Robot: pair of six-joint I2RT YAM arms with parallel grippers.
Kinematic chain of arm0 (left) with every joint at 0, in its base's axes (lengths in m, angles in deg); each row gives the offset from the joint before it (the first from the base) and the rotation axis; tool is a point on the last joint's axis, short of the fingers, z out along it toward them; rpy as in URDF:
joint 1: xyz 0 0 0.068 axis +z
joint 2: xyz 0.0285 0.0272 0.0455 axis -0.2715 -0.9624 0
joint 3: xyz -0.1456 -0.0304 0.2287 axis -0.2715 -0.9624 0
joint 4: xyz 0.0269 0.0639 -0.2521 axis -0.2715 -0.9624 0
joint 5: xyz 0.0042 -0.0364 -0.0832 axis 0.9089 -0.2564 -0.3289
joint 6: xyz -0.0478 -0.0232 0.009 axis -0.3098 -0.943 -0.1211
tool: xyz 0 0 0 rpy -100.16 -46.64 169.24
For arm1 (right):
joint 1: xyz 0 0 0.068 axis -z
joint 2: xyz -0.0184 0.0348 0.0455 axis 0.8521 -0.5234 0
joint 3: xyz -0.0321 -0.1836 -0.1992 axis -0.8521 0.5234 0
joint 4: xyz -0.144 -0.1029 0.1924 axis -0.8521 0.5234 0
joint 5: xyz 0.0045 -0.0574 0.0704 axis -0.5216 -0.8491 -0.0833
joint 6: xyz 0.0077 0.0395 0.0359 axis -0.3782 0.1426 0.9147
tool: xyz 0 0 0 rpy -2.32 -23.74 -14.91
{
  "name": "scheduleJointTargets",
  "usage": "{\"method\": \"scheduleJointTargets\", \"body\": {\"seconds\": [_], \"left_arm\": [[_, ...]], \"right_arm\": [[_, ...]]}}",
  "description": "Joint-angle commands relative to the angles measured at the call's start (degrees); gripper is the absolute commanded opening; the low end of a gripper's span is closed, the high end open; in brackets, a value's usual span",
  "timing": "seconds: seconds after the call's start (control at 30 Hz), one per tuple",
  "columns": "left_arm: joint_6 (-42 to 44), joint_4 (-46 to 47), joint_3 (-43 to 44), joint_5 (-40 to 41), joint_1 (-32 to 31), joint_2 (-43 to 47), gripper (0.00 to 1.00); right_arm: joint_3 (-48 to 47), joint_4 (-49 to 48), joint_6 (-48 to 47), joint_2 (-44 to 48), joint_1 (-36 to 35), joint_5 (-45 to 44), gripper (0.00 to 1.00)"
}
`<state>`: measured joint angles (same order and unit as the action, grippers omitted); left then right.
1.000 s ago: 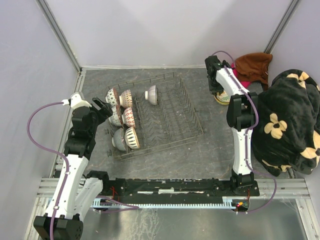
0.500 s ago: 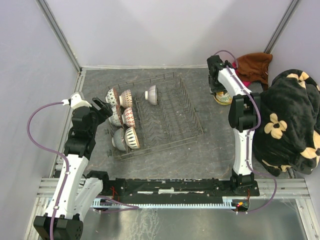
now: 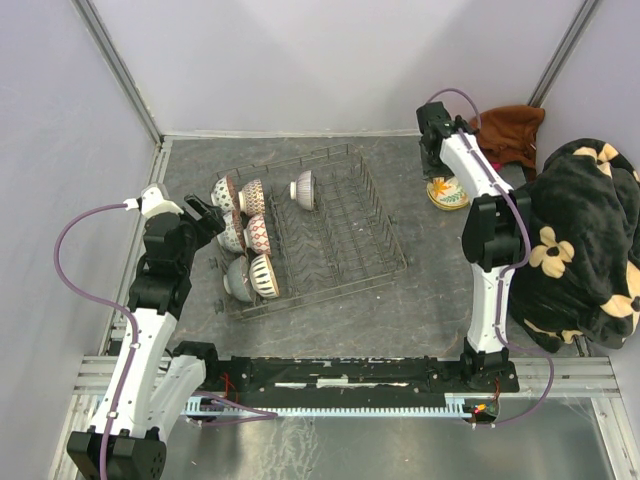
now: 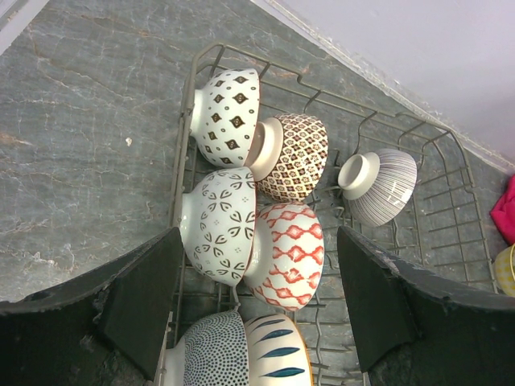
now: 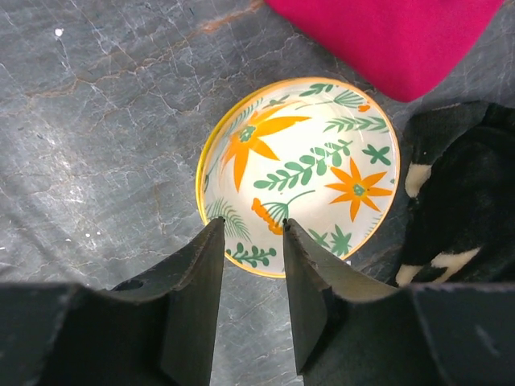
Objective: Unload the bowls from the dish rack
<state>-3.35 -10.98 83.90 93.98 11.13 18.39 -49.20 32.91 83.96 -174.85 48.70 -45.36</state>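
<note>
Since a second ago the right gripper (image 3: 436,168) has shifted slightly toward 12 o'clock, uncovering more of the yellow-rimmed floral bowl (image 3: 447,193) on the table, while its elbow has swung toward 3 o'clock; the left arm has not moved.

Seven bowls stand on edge in the dish rack (image 3: 345,235), six paired in two columns at its 9 o'clock end. In the left wrist view these are the white diamond-print bowl (image 4: 228,115), the brown lattice bowl (image 4: 298,155), the white leaf-print bowl (image 4: 220,221), the red lattice bowl (image 4: 286,253), the dotted bowl (image 4: 205,358) and the blue-leaf bowl (image 4: 273,354). The grey striped bowl (image 4: 386,185) stands apart toward 1 o'clock.

Beside the rack's 9 o'clock side, the left gripper (image 4: 257,237) has its fingers spread wide and holds nothing. The right gripper, over the floral bowl at 3 o'clock of the rack, has its fingers a narrow gap apart with nothing between them.

A pink cloth (image 5: 386,32) lies at 1 o'clock of that bowl and a black flowered blanket (image 3: 575,240) just at its 4 o'clock.
</note>
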Motion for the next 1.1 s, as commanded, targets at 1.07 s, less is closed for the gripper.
{"method": "scheduleJointTargets", "body": {"seconds": [1.07], "left_arm": [[-1.43, 0.95, 0.89, -1.45, -0.03, 2.10, 0.84]], "right_arm": [[23.64, -66.81, 38.62, 5.42, -15.95, 50.33, 0.50]]}}
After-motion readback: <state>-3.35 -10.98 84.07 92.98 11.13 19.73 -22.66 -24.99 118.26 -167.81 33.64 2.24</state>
